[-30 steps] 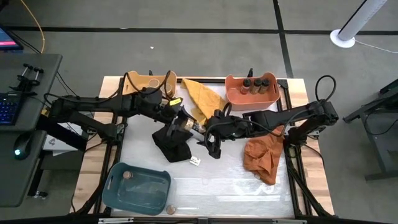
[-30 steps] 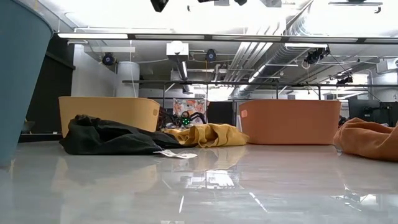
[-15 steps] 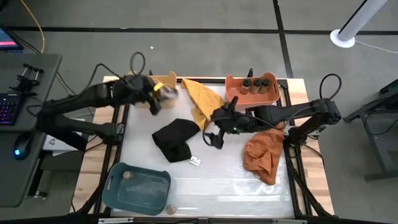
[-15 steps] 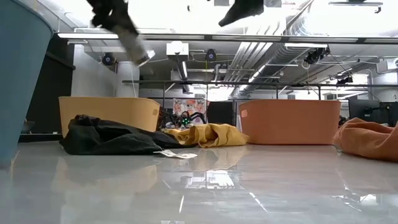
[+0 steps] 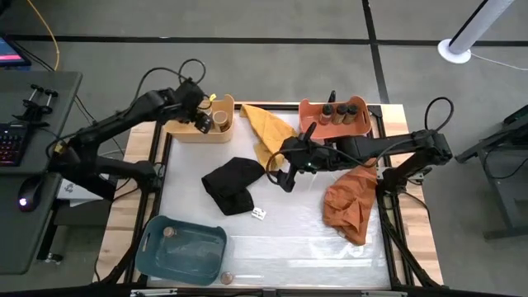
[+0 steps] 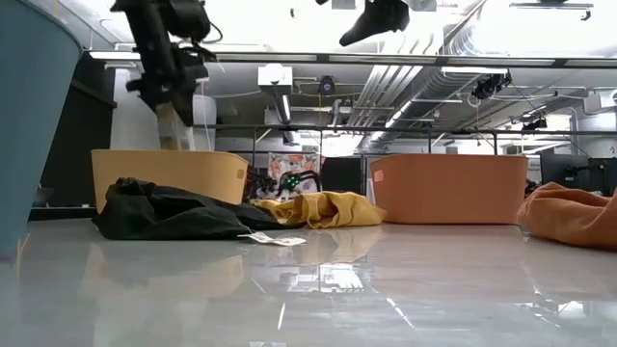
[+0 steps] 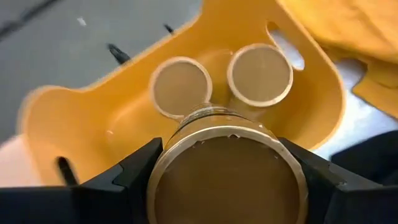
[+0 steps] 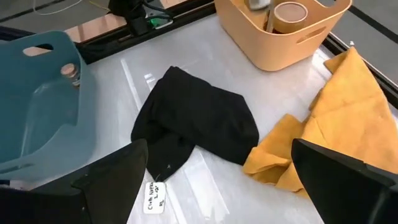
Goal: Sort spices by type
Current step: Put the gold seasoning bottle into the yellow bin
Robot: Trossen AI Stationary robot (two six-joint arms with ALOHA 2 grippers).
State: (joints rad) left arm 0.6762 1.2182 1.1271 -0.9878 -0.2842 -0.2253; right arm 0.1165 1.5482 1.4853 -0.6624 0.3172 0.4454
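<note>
My left gripper [image 5: 203, 116] hangs over the yellow bin [image 5: 183, 132] at the table's far left, shut on a spice jar with a tan top [image 7: 227, 177]. Two more tan-topped jars [image 7: 181, 87] [image 7: 260, 73] stand in that bin. Three dark-topped jars [image 5: 338, 110] stand in the orange bin [image 5: 316, 128]. A brown-topped jar [image 5: 169, 233] sits in the blue bin [image 5: 194, 254], and another jar [image 5: 226, 279] stands by the table's near edge. My right gripper [image 5: 285, 172] is open in the air between the black cloth [image 5: 231, 186] and the yellow cloth [image 5: 268, 132]. My left gripper pinches the jar's two sides just under its tan lid [image 7: 161, 180] between its two fingers [image 7: 134, 177]. The fingers slant down from above, and the lid faces back toward the wrist. The jar [image 6: 174, 127] hangs below the gripper, nearly upright, over the yellow bin's inside.
An orange cloth [image 5: 351, 206] lies at the table's right. A small white tag [image 5: 258, 214] lies beside the black cloth. There is bare table between the blue bin and the orange cloth. A desk with a keyboard stands left of the table.
My left gripper has swung with the jar from above the black cloth at mid-table toward the far left edge, and has tipped downward and sunk over the yellow bin. My right gripper has drifted a little toward the far edge.
</note>
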